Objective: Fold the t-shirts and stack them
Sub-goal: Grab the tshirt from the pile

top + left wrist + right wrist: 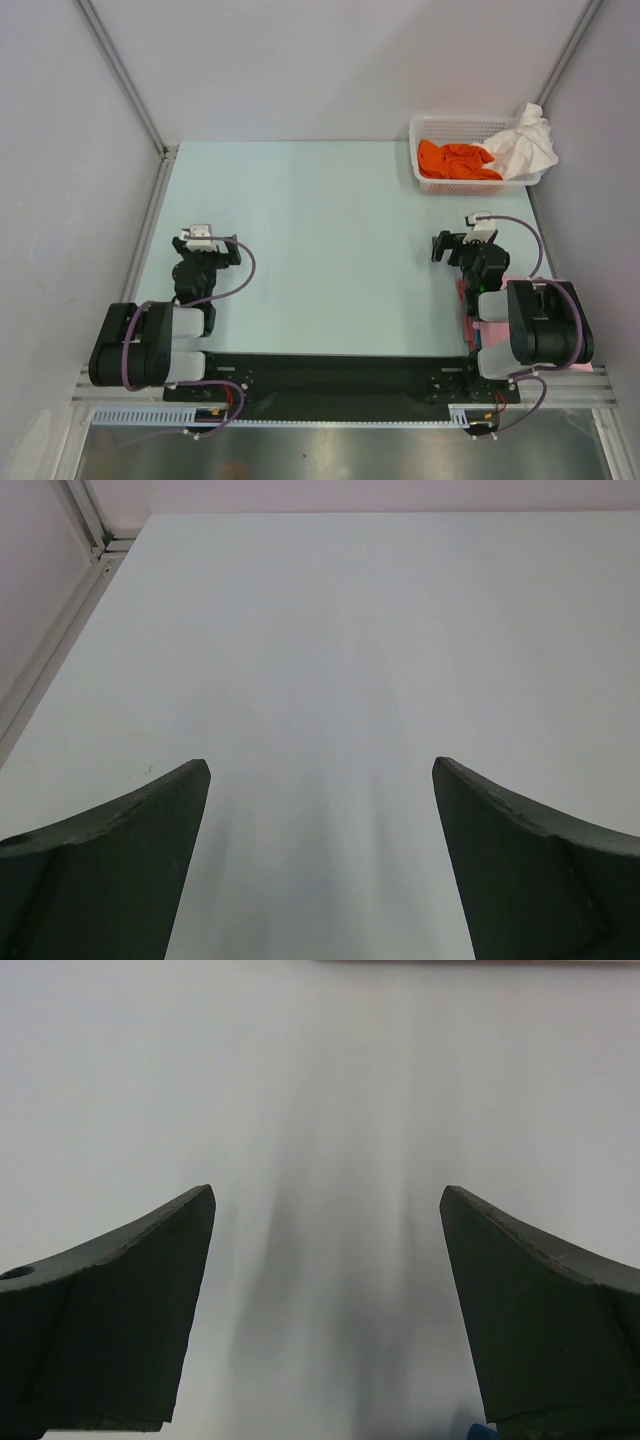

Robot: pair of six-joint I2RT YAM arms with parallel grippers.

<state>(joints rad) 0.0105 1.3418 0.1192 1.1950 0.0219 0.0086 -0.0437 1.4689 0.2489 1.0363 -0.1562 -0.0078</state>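
A bright orange t-shirt (455, 161) lies crumpled in a white lattice basket (432, 127) at the table's far right. A white t-shirt (525, 143) hangs over the basket's right rim. Pale pink cloth (520, 287) lies at the near right, mostly hidden under my right arm. My left gripper (207, 240) is open and empty over bare table at the near left, as the left wrist view (320, 770) shows. My right gripper (452, 245) is open and empty over bare table, as the right wrist view (327, 1195) shows, well short of the basket.
The pale green table (330, 230) is bounded by grey walls and metal frame posts (120, 70) at the back corners. A black base rail (330, 375) runs along the near edge between the two arm bases.
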